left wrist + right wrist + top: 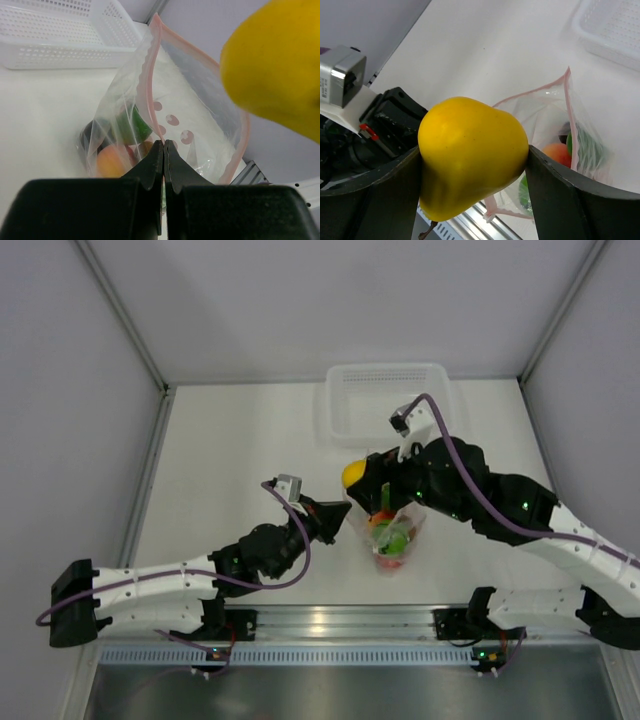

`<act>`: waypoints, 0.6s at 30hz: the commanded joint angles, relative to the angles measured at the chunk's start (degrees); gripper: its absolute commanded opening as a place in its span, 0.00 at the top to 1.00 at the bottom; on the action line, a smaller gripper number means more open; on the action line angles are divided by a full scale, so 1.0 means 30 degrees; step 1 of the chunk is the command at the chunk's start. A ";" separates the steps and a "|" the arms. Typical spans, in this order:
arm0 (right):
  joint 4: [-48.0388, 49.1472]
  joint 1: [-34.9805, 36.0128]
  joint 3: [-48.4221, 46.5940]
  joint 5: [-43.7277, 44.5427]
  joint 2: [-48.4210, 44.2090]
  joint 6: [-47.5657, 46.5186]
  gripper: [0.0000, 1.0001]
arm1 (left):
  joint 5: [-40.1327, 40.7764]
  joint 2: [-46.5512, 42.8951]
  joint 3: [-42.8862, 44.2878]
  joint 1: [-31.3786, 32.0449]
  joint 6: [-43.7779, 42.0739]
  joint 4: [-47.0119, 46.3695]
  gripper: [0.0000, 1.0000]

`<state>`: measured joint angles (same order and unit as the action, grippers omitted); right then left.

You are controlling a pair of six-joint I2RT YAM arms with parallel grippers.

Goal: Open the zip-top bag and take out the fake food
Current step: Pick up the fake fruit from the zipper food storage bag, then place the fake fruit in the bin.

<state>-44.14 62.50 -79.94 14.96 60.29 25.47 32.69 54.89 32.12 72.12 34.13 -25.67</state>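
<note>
The left pincer (164,147) is shut on the rim of the clear crinkly zip-top bag (200,100), holding its pink-edged mouth agape on the white tabletop (230,460). The right pincer (474,165) grips a yellow pear-shaped plastic fruit (470,140) across its width, with the fruit's long axis running along the fingers; it is lifted clear, just beside the mouth. Inside lie green, peach-orange and dark plastic fruits (132,125). The white perforated plastic tray (330,410) lies beyond the right pincer, on the far side, so that arm looks nearer for a drop-off. No writing is legible.
</note>
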 commanded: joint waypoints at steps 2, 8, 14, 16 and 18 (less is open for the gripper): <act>0.0041 0.0027 -0.2967 0.1190 0.1108 -0.0844 0.94 | 0.0062 -0.0426 0.0368 0.0072 0.0078 -0.0906 1.00; -0.0845 -0.3101 -0.5053 0.1317 0.3073 -0.2249 0.94 | -0.0027 -0.0895 0.0397 0.0072 0.0079 -0.0555 1.00; 0.0706 -0.8699 -0.5053 -0.0882 0.4772 -0.3159 0.94 | -0.0085 -0.1042 0.0309 0.0072 0.0107 -0.0321 1.00; 0.1728 -1.0335 -0.4790 -0.1617 0.5184 -0.3218 0.94 | -0.0027 -0.1130 0.0251 0.0072 0.0079 -0.0174 1.00; 0.2230 -1.1190 -0.4788 -0.1851 0.6003 -0.3334 0.94 | -0.0027 -0.1217 0.0222 0.0072 0.0079 -0.0057 1.00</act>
<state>-43.59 32.88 -93.43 12.71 76.82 17.43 32.42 52.93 32.12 72.12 34.26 -25.12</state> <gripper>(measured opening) 0.744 0.021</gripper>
